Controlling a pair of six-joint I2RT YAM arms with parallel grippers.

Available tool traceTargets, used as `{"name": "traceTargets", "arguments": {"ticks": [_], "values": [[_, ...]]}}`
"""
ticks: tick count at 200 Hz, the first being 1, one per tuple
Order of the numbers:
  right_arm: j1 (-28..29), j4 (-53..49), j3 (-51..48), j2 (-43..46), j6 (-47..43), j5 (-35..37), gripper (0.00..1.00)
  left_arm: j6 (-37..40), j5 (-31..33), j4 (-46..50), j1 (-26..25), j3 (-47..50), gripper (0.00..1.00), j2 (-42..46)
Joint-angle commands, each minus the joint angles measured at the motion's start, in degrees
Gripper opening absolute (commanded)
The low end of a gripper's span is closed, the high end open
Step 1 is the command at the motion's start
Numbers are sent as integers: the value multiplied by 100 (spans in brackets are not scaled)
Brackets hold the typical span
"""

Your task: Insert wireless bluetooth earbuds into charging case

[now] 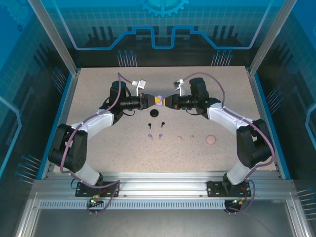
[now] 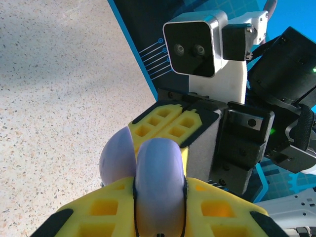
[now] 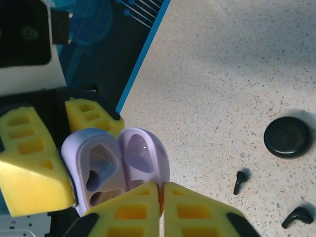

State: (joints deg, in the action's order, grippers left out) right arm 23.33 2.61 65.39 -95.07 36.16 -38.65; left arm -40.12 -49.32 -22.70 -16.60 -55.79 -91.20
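— Where's the lilac case [image 1: 158, 100]?

— Up off the table [image 1: 128, 158], just past the black case [image 1: 154, 113], on the side away from the arm bases. Both arms meet at it.

— Which one has hold of it?

— The left claw [image 1: 151, 101]. Its yellow fingers [image 2: 79, 219] are clamped on the base half, one on each side. The case is open, with the lid swung out next to the base like a shell.

— And the right claw [image 1: 165, 101]?

— Pinched shut. The two fingers are pressed together, with their tips right at the lid's rim. I cannot tell whether the rim is caught between them.

— What about the earbuds?

— They're all lying on the table. The black earbuds [image 1: 149, 125] are just on the near side of the black case, one off to each side. The lilac earbuds [image 1: 150, 137] sit a little nearer the bases, side by side. The pink earbuds [image 1: 180, 138] are in that same row, to the right of the black case. The pink case [image 1: 211, 140], a flat round disc, lies farther right again.

— So the black case is lying flat too?

— Yes, flat on the table, well apart from the pink case.
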Motion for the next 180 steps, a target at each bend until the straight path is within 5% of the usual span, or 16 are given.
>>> {"name": "traceTargets", "arguments": {"ticks": [1, 25, 61, 90, 121, 180], "values": [[56, -225, 182, -73, -94, 47, 1, 55, -197, -174, -29, -41, 0, 138], [79, -495, 294, -23, -224, 126, 0, 48, -127, -205, -29, 4, 9, 121], [153, -1110, 540, 32, -538, 435, 0, 15, 77, -226, -27, -12, 60, 44], [145, -1717, 923, -72, -941, 734, 0, 228, 124, 160, -19, -248, 84, -30], [11, -2413, 1479, -210, -1508, 1034, 0, 519, 157, 646, 49, -438, 98, 41], [-308, -3627, 2886, -749, -2689, 1451, 0, 1369, 83, 1804, 476, -735, 99, 183]]}}
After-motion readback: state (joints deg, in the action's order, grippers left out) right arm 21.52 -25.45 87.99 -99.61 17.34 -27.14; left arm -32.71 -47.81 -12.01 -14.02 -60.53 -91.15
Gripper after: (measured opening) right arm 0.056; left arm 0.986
